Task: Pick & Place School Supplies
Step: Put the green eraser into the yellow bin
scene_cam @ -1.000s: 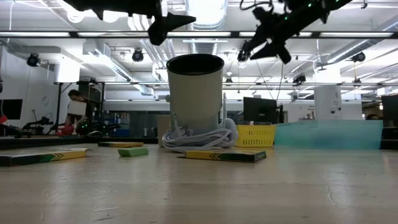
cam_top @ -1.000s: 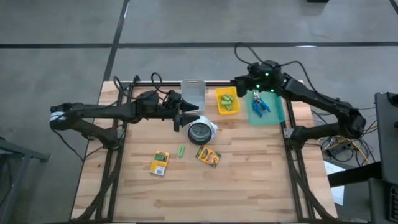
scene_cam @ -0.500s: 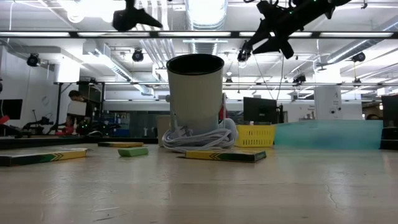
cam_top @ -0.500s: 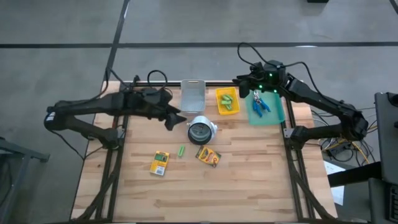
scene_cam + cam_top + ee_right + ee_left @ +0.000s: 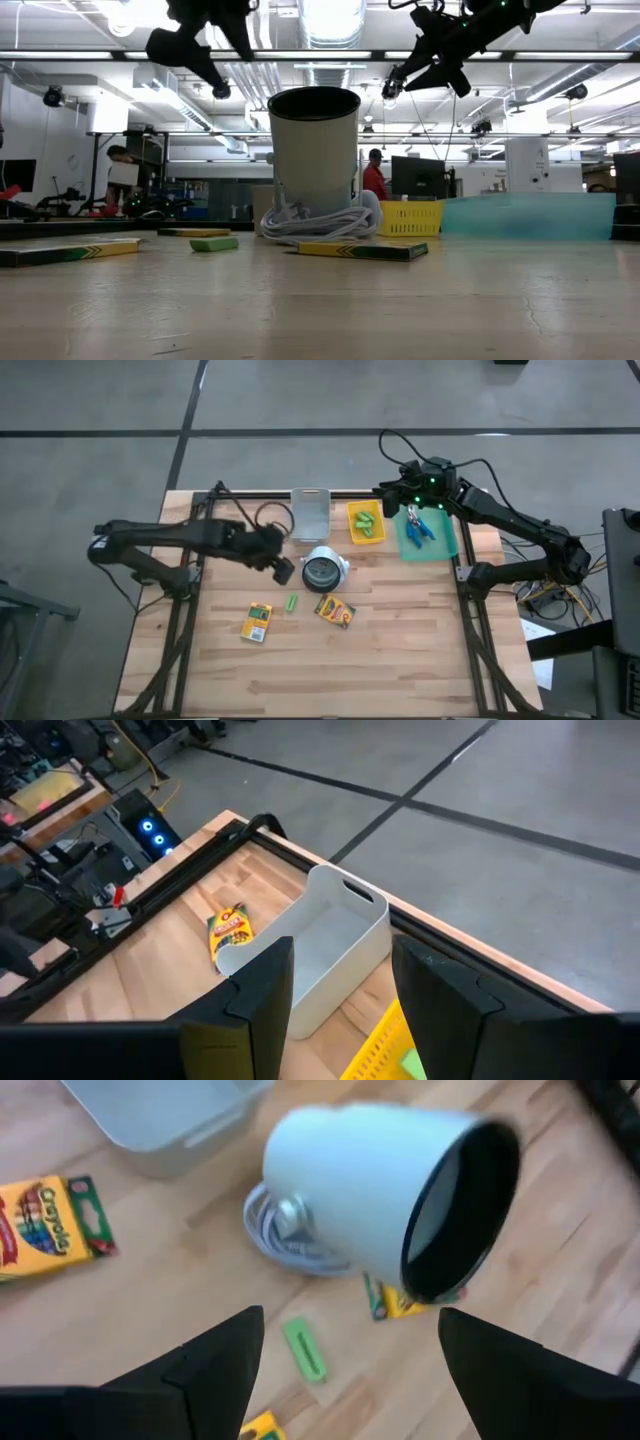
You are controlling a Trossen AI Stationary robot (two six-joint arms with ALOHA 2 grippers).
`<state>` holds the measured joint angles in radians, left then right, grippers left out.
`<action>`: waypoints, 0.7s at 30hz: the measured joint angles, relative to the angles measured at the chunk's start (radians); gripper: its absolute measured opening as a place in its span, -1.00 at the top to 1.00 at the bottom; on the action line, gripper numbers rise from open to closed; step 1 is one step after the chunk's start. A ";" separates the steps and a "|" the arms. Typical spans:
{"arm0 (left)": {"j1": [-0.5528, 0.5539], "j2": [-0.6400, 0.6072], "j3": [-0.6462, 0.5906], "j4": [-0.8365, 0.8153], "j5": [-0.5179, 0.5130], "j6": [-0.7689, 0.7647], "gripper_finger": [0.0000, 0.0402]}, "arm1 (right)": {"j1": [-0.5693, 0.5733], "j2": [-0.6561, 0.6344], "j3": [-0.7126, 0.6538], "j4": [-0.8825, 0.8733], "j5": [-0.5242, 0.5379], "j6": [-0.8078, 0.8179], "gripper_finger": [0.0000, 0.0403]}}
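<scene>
Left tool hangs above the table, fingers spread wide, nothing between them. White cup, with a coiled white cable around its base, stands just beside the left tool on its right; the clear bin lies beyond it toward the far edge. Loose light-green stick lies on the wood just nearside of the left tool. One crayon box sits further nearside and slightly left of it, a second crayon box nearside of the cup. Right wrist view shows a third crayon box tucked against the clear bin's left side.

Right tool is raised over the back row of bins, between the yellow bin and the teal tray. Fingers part-open, nothing between them. Green sticks lie in the yellow bin to its left, blue-handled pliers in the teal tray just to its right.
</scene>
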<state>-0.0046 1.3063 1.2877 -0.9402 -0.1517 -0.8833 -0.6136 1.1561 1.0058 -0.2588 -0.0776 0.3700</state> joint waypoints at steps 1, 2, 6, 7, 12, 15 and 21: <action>-0.011 0.015 0.000 -0.005 0.000 0.001 -0.52 | 0.000 0.000 0.000 0.000 0.000 -0.006 0.19; -0.019 0.030 0.000 -0.007 0.001 0.001 -0.52 | 0.000 0.000 0.000 0.000 0.001 -0.011 0.19; -0.050 0.088 0.000 -0.016 0.002 -0.008 -0.52 | 0.000 0.000 0.000 0.000 0.001 -0.022 0.18; -0.059 0.103 0.000 -0.019 0.001 -0.008 -0.52 | 0.000 0.000 0.000 0.000 0.001 -0.023 0.19; -0.111 0.184 0.000 -0.037 0.000 0.020 -0.52 | 0.000 0.000 0.000 0.000 0.001 -0.034 0.18; -0.151 0.238 0.000 -0.047 -0.021 0.022 -0.52 | 0.000 0.000 0.000 0.000 0.000 -0.034 0.18; -0.224 0.299 -0.001 -0.053 -0.149 -0.050 -0.52 | -0.001 0.000 0.000 -0.004 0.000 -0.060 0.18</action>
<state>-0.2290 1.6053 1.2869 -0.9928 -0.3004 -0.9334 -0.6144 1.1561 1.0054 -0.2626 -0.0776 0.3099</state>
